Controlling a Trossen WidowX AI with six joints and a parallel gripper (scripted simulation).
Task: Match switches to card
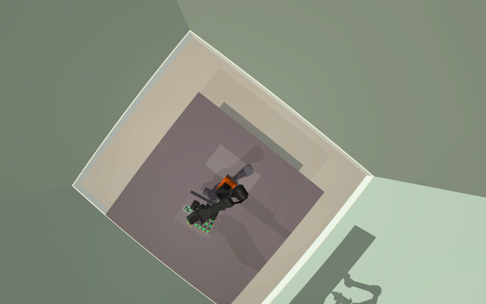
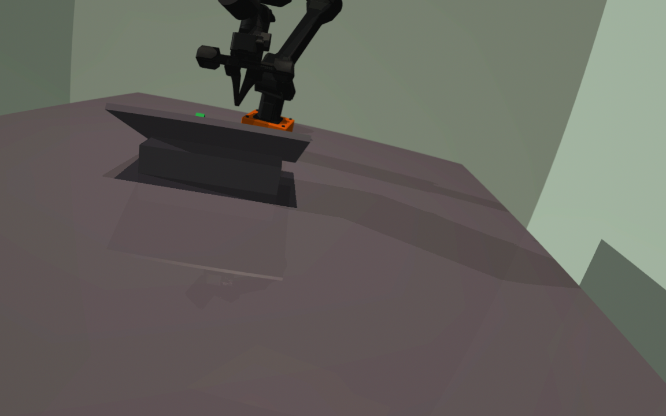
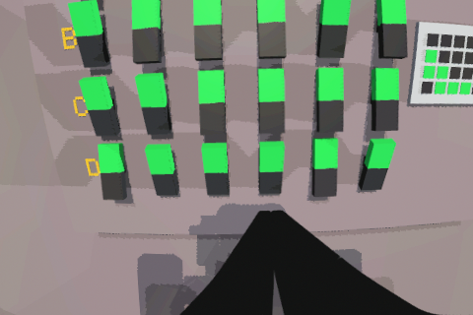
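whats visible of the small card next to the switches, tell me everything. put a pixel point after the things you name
The small card [image 1: 187, 208] [image 3: 415, 66] is flat-looking and pale, with a light grey-white border around a grid of small green and dark grey squares. The wrist view cuts off its right side; four rows show there, the top one dark in its visible part, with green squares in the three below. It lies to the right of the switches [image 3: 271, 86] in that view, separate from them, and the fingers are not touching it.

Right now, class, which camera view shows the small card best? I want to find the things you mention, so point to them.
The wrist view: its coloured squares are readable, though the frame cuts off the card [image 1: 183, 206] [image 3: 414, 66]. The top view shows it tiny beside the grid; the exterior view doesn't show it.
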